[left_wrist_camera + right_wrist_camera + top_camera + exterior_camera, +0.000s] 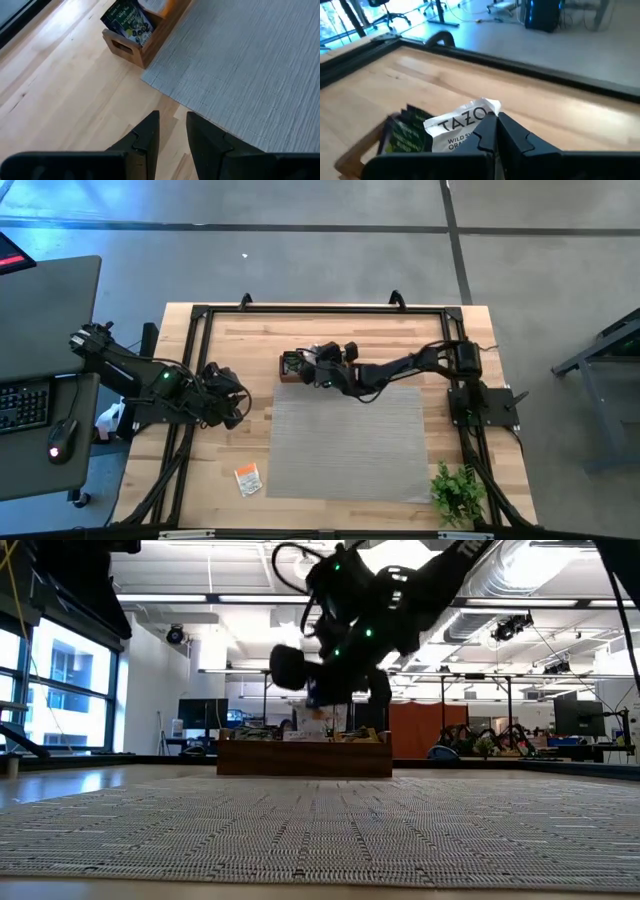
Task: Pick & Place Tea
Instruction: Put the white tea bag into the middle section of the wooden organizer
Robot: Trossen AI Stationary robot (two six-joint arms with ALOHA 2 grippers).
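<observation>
While right end effector [495, 131] pinches a white/orange sachet [460, 127] over the box [292, 367], place step's on; next: open and let it go into the box; left end effector [172, 132] idles, narrow, above counter [230, 340].

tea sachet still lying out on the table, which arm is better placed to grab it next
Left, probably. The loose sachet lies near the left gripper, which is free. The right gripper is over the wooden box, shut on a white sachet.
</observation>
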